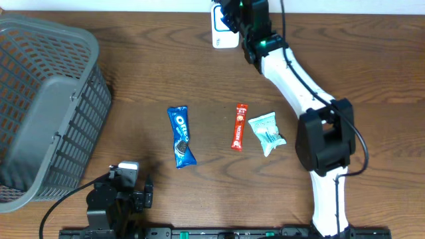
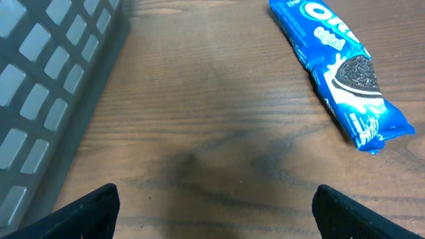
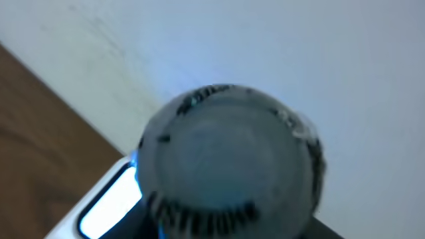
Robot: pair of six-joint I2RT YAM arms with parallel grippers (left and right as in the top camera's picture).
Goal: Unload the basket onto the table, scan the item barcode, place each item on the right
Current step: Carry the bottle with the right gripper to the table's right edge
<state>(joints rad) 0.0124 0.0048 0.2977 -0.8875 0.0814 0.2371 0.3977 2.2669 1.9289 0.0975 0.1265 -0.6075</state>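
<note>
A: Entry one, the left fingers [image 2: 93,211]?
B: Standing wide apart, gripping nothing, hovering low over the tabletop [image 1: 146,66] by its near edge, between the grey basket [image 1: 86,126] and the Oreo pack [image 1: 180,136].

A: Entry two, the right fingers [image 1: 230,18]?
B: The right arm [image 1: 292,73] is reaching to the far edge, with the fingers sitting over the white scanner [image 1: 223,32]. They are part-way open and holding something I cannot make out. The wrist camera is showing only a blurred round grey shape [image 3: 229,159] above a blue-lit white edge.

A: Entry three, the goods?
B: All but the held one are lying flat mid-tabletop. The Oreo pack is lying alone on the left. The red stick packet [image 1: 239,127] is lying just beside the pale teal packet [image 1: 267,133], well apart from the scanner.
</note>
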